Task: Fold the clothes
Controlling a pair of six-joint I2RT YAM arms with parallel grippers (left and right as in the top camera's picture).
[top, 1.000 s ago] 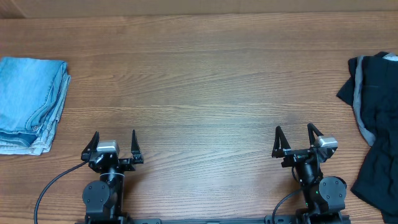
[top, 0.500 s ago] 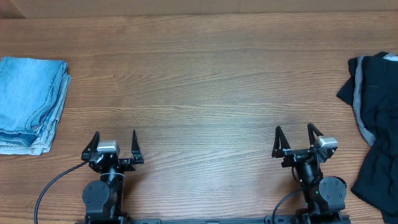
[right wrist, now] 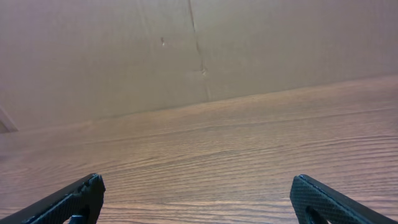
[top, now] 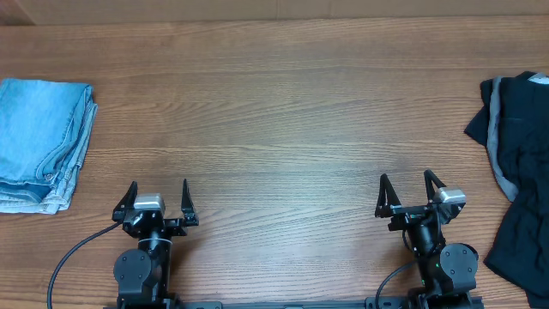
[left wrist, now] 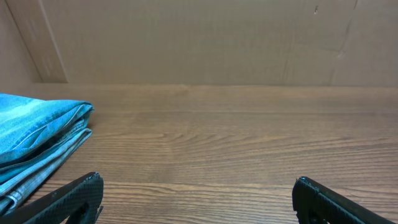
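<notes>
A rumpled black garment [top: 523, 172] with a grey edge lies at the table's right edge, partly cut off by the frame. A folded light-blue denim piece [top: 39, 142] rests at the far left and also shows in the left wrist view as a blue denim stack [left wrist: 34, 140]. My left gripper [top: 158, 187] sits near the front edge, open and empty, well right of the denim. My right gripper [top: 406, 182] is open and empty too, left of the black garment. In the wrist views, the left gripper [left wrist: 198, 186] and right gripper [right wrist: 198, 186] show only bare wood between wide-spread fingertips.
The wooden table [top: 283, 112] stretches between the two garments. A plain brown cardboard wall [left wrist: 205, 37] stands behind the table's far edge. Both arm bases sit at the front edge, with a cable [top: 73, 253] trailing from the left one.
</notes>
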